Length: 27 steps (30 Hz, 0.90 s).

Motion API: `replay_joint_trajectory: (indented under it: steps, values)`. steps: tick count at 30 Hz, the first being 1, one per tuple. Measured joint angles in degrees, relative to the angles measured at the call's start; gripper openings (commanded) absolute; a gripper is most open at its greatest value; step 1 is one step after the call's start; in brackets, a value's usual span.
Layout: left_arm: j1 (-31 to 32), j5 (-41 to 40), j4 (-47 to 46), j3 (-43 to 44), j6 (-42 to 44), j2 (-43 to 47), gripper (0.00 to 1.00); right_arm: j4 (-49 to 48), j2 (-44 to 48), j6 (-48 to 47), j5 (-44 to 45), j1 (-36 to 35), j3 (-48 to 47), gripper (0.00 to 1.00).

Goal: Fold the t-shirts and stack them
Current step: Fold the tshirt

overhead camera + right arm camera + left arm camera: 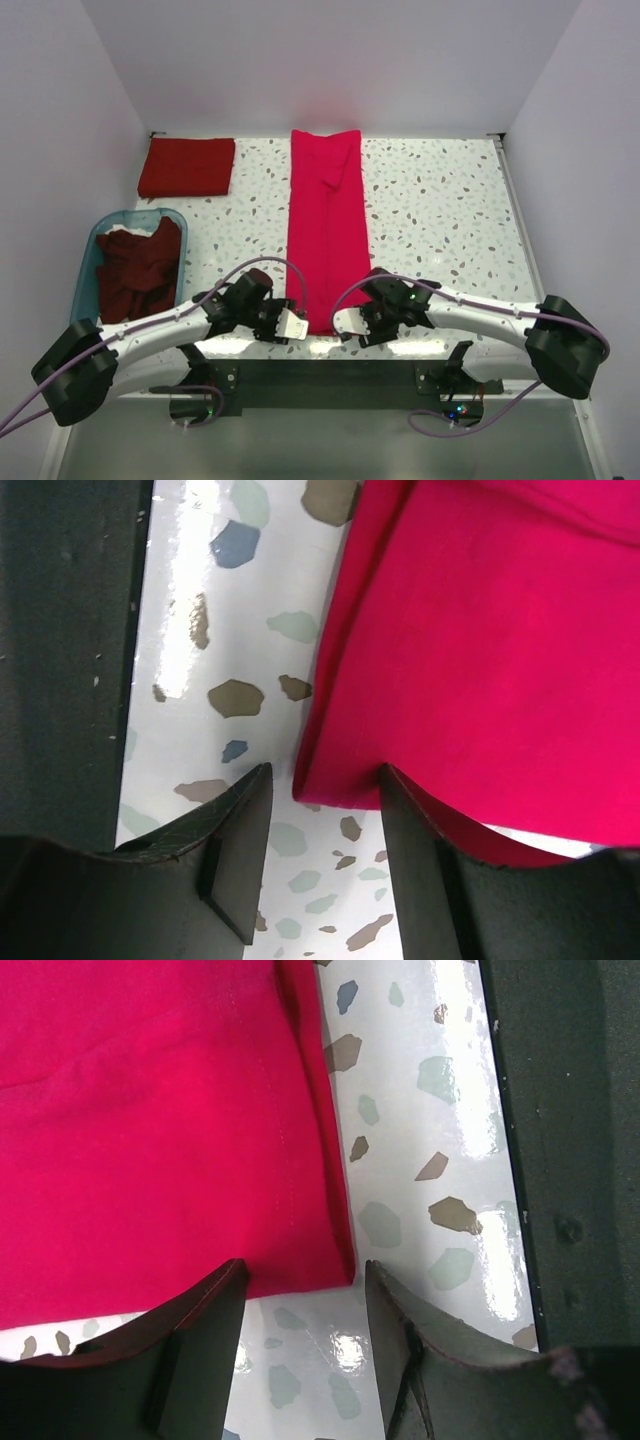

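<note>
At near table edge, left claw [300, 325] and right claw [345, 328] sit low at near corners of bright crimson-pink fabric t-shirt [327, 230], a long strip folded lengthwise across white speckled table [440, 210]. Both claws' jaws apart, each straddling one hem corner, nothing pinched; likely set to lift hem and fold it away. Mid-left: translucent blue plastic tub [86, 268] holding crumpled maroon shirts [140, 270], count unclear. Far left: dark red folded shirt [187, 167], flat rectangle, probably stack base. Crimson shirt's far end bunched, layers hard to tell.
</note>
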State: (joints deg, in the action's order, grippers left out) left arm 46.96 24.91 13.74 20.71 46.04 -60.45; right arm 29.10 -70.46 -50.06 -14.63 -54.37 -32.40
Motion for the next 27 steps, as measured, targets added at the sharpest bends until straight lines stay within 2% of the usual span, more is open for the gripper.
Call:
replay_joint_trajectory:
  steps: [4, 7, 10, 13, 14, 15, 18, 23, 27]
  values:
    - [0.0, 0.07, -1.79, -0.17, 0.55, -1.38, 0.5, -1.03, -0.46, -0.13, 0.5, -0.11, 0.0, 0.42]
    - [0.0, 0.07, -3.43, -0.17, 0.7, -2.47, 0.39, -2.14, -0.85, -0.02, 0.92, -0.2, 0.07, 0.28]
    - [0.0, 0.02, -4.5, -0.17, 1.14, -3.34, 0.29, -3.5, -1.18, 0.15, 1.73, -0.39, 0.24, 0.18]
    - [0.0, -0.11, -4.46, -0.17, 1.95, -3.41, 0.18, -4.98, -0.79, 0.5, 2.19, -0.37, 0.79, 0.01]
    - [0.0, -0.04, -4.37, -0.17, 2.4, -3.28, 0.15, -5.2, -0.5, 0.61, 2.23, -0.37, 1.03, 0.0]
    - [0.0, 0.07, -4.15, -0.17, 2.64, -2.99, 0.08, -5.35, -0.22, 0.76, 2.25, -0.39, 1.2, 0.0]
    - [0.87, 0.55, -1.86, 0.07, 2.95, -1.11, 0.0, -4.76, 1.57, 1.4, 2.19, -1.31, 1.88, 0.0]
    - [4.13, 3.04, 4.92, 2.34, 1.42, 2.8, 0.0, -0.46, 7.39, 5.4, 0.74, -5.18, 1.46, 0.0]
    - [3.85, 4.35, 9.11, 5.66, -0.48, 6.05, 0.0, 1.77, 10.03, 7.45, 0.15, -4.96, -0.48, 0.0]
